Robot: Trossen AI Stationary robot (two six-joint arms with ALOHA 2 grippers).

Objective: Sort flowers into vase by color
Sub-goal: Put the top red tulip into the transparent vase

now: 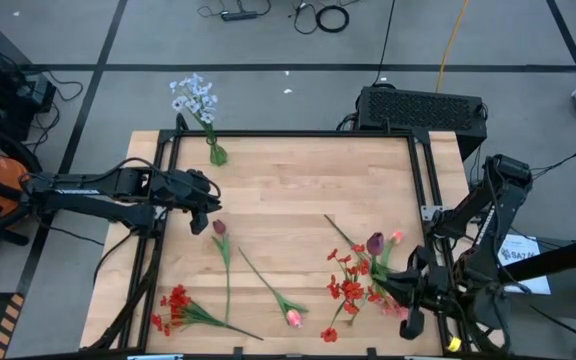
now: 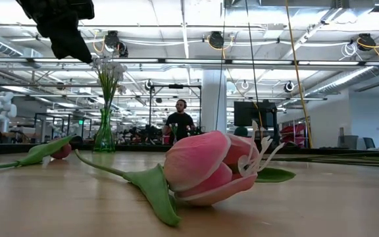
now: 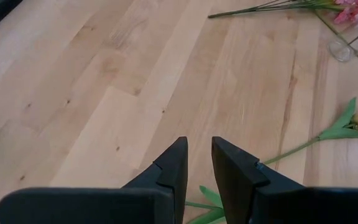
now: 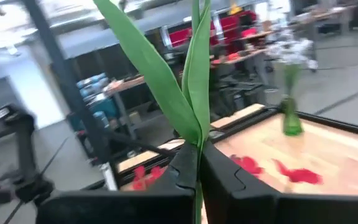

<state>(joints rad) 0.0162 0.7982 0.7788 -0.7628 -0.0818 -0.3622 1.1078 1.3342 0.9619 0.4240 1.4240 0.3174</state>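
My right gripper (image 4: pixel 197 163) is shut on a green stem with long leaves, high over the table's near right part (image 1: pixel 396 287). A dark tulip bud (image 1: pixel 375 243) and a pink bud (image 1: pixel 396 237) show just beyond it; which one the stem carries I cannot tell. My left gripper (image 3: pixel 199 167) is open and empty above the table's left middle (image 1: pixel 206 208), close to a dark red tulip (image 1: pixel 219 228) lying flat. A pink tulip (image 1: pixel 293 318) lies near the front edge. A white sprig (image 1: pixel 193 95) stands in a green vase (image 1: pixel 216 152) at the far left. My right gripper pinches the green stem (image 4: pixel 197 148) between its two fingers, just below where the long leaves (image 4: pixel 166 81) spread. The fingers lie across the stem, and the leaves rise past the fingertips. The flower head is outside the wrist view.
A red cluster (image 1: pixel 173 305) lies at the near left and another red cluster (image 1: pixel 348 282) beside my right gripper. A clear glass vase (image 3: pixel 344 48) with pink flowers (image 3: pixel 350 9) stands at the near right. A black frame rail (image 1: pixel 298 133) borders the table. A person (image 2: pixel 179 122) stands far behind.
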